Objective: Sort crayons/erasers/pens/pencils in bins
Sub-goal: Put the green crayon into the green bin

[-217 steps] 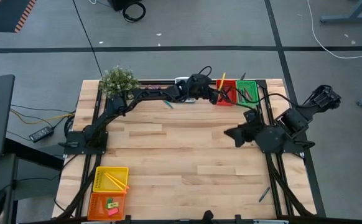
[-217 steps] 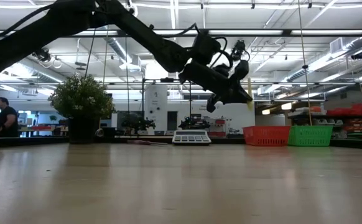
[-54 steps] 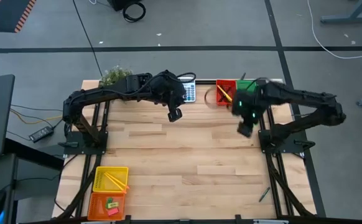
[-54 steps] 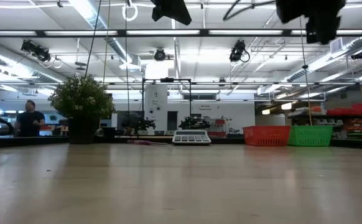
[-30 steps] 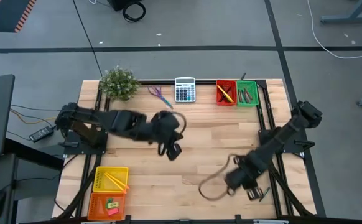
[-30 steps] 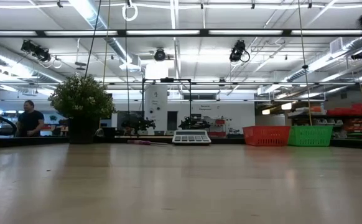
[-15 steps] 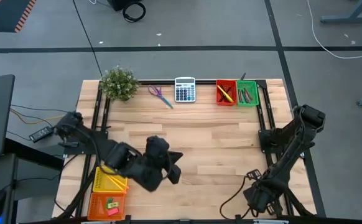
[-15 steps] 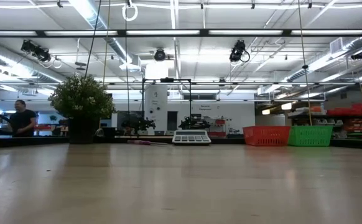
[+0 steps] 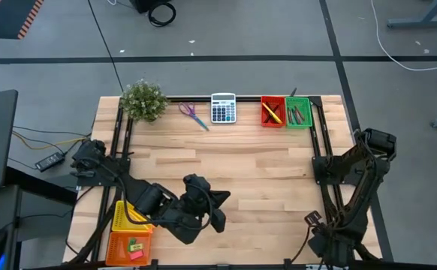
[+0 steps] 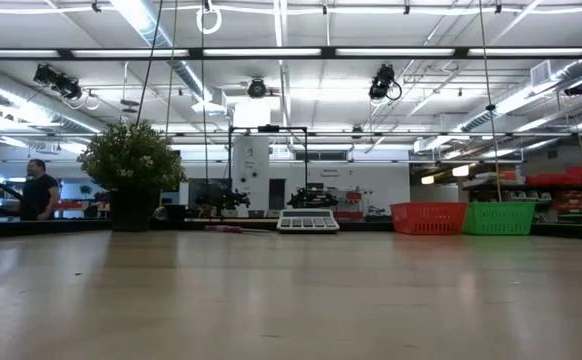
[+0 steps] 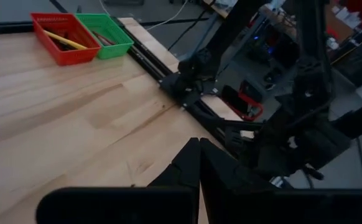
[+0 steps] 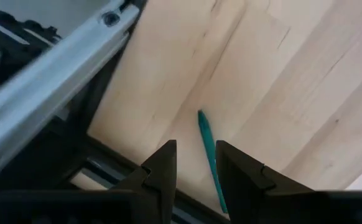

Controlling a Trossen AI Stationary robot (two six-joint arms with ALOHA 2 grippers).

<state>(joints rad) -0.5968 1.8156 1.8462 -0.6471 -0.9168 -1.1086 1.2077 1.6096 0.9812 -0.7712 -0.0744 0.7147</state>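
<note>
Bins sit in two pairs: the red bin [image 9: 272, 111] and green bin [image 9: 297, 112] touch at the table's far edge, holding a yellow pen [image 9: 270, 112] and dark sticks, while the yellow bin [image 9: 120, 220] and orange bin [image 9: 116, 247] sit at the near left corner, partly hidden by the left arm. The left gripper [image 9: 217, 210] hovers beside them, fingers pressed together. The right gripper [image 12: 193, 163], fingers slightly apart and empty, hangs over a teal pen [image 12: 209, 157] at the table's near right edge.

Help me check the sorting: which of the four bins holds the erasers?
The orange bin, at the table's near left corner beside the yellow bin. Small green and pink erasers lie in it; the other bins hold only sticks.
</note>
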